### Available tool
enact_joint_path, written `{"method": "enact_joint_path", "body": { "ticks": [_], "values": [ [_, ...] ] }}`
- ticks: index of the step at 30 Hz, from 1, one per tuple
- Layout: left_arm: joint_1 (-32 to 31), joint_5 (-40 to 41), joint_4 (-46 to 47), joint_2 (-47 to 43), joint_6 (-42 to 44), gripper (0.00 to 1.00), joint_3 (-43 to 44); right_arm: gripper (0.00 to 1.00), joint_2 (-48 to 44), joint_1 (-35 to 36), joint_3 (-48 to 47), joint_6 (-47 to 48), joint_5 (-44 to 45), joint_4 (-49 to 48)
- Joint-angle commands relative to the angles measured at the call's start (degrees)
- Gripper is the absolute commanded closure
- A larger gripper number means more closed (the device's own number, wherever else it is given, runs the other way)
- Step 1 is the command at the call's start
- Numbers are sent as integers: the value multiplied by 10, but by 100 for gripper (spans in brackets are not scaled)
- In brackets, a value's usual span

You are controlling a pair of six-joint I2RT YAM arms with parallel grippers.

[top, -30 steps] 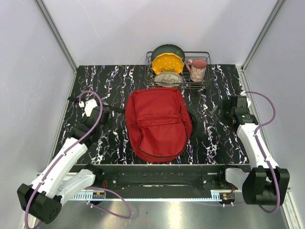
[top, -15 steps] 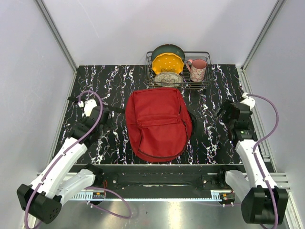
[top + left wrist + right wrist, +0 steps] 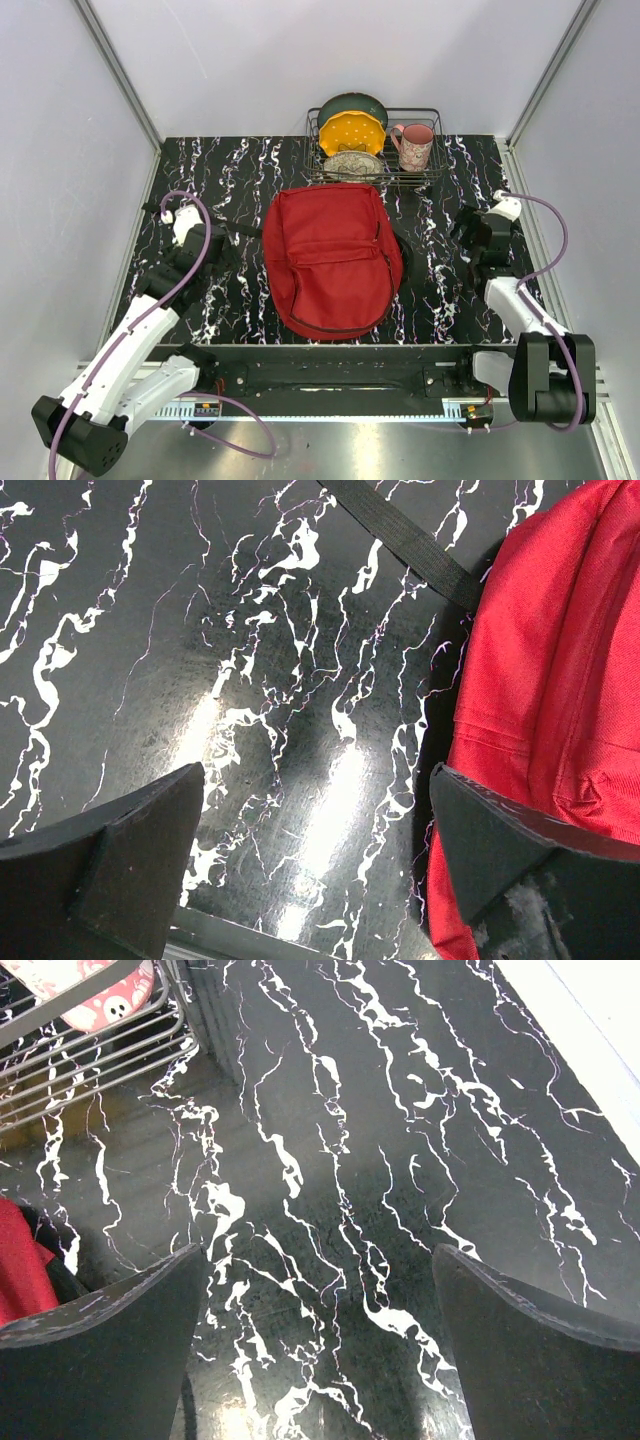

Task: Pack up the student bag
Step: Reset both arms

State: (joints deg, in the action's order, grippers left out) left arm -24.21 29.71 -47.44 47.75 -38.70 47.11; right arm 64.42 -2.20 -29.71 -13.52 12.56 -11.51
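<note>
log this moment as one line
student bag: flat on table, untouched | left fingers: open, empty, beside bag | right fingers: open, empty, over table

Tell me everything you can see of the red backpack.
The red backpack is soft fabric with rounded ends. It lies flat and front-up in the middle of the black marbled table. A front pocket covers its nearer half, edged by a dark zipper line, and it looks closed. A black strap trails from its far-left corner across the table. Something dark shows under its right side. Its far end lies just before the wire dish rack; whether they touch cannot be told.
</note>
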Motion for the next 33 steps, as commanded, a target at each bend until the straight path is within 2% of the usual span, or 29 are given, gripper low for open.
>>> {"method": "enact_joint_path", "body": {
  "ticks": [1,3,8,10,15,21,24,33],
  "values": [
    [3,0,20,0,13,1,-2,0,24,1,42,31,15,-183],
    [3,-2,21,0,9,1,-4,0,54,1,73,32,10,-272],
    [2,-3,22,6,7,1,-5,0,116,1,91,43,11,-361],
    [3,-1,27,7,13,1,-3,0,116,1,84,70,3,-350],
    [3,9,33,15,12,1,0,0,164,1,115,90,29,-478],
    [2,6,42,23,12,1,0,0,241,1,121,92,23,-565],
    [2,8,41,20,13,1,0,0,236,1,112,97,10,-531],
    [3,21,60,11,-1,1,-6,0,241,0,106,96,14,-529]
  ]
}}
